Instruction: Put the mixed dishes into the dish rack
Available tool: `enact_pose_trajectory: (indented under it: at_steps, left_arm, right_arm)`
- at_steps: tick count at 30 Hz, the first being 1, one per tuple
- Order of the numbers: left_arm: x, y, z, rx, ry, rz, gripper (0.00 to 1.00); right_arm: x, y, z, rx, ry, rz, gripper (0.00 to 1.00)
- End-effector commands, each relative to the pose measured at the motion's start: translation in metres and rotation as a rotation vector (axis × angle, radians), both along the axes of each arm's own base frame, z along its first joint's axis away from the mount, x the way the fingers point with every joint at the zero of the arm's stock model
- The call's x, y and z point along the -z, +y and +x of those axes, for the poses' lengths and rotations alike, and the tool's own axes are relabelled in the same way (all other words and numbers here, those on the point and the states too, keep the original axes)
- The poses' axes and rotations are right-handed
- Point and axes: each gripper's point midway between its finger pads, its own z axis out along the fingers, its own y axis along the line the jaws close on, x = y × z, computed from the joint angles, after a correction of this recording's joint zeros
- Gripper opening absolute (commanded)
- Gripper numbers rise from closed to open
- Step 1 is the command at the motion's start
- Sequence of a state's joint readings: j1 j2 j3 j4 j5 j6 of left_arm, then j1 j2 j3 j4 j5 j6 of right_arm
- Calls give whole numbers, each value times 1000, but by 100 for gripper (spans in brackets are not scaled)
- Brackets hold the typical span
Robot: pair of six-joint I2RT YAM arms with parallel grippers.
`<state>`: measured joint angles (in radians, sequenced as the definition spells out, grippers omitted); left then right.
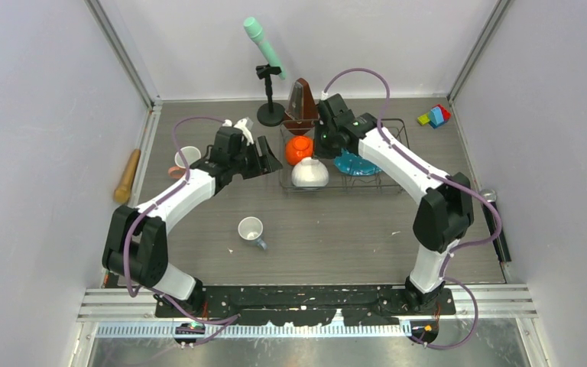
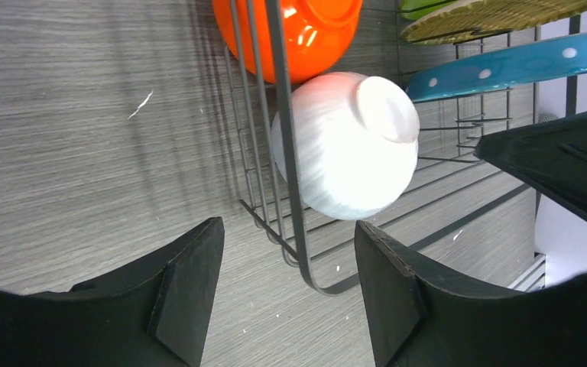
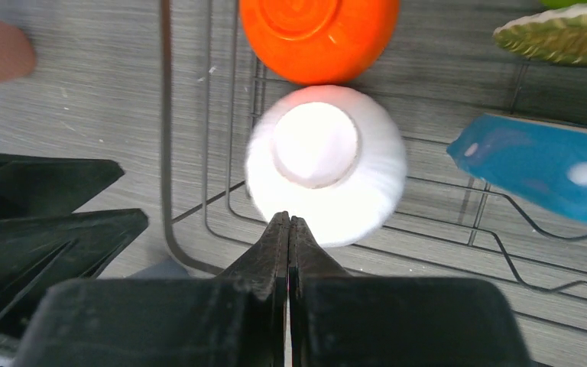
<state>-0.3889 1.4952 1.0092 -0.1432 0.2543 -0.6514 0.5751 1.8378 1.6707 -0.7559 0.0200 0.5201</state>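
The dish rack holds an orange bowl, an upturned white bowl, a blue white-dotted plate and, in the left wrist view, a yellow-rimmed plate and a lime-green plate. My left gripper is open and empty at the rack's left end; a corner of the rack wire lies between its fingers, below the white bowl. My right gripper is shut and empty, above the white bowl. A small white cup lies on the table. A pink mug stands at the left.
A brown metronome stands right behind the rack, and a black stand with a teal microphone next to it. A wooden rolling pin lies at the left wall. Coloured blocks sit at the back right.
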Motion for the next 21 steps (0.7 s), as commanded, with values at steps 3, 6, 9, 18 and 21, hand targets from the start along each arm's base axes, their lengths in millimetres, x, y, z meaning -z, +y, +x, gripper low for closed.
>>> enact_pose_trajectory:
  at_steps: [3, 6, 9, 18, 21]
  left_arm:
    - [-33, -11, 7, 36, -91, -8, 65]
    - [-35, -11, 6, 41, -94, -4, 65]
    - [-35, -9, 6, 37, -100, 9, 65]
    - [-36, -6, 4, 30, -103, 24, 66]
    - [-35, -5, 3, 33, -102, 29, 68]
  right_arm:
    - [-41, -9, 12, 18, -200, 24, 0]
    - [-34, -6, 11, -4, -173, 30, 18]
    - [-28, -4, 9, 0, -137, 34, 78]
    - [8, -11, -8, 4, 42, -181, 100]
    - [22, -10, -14, -17, 87, -230, 100]
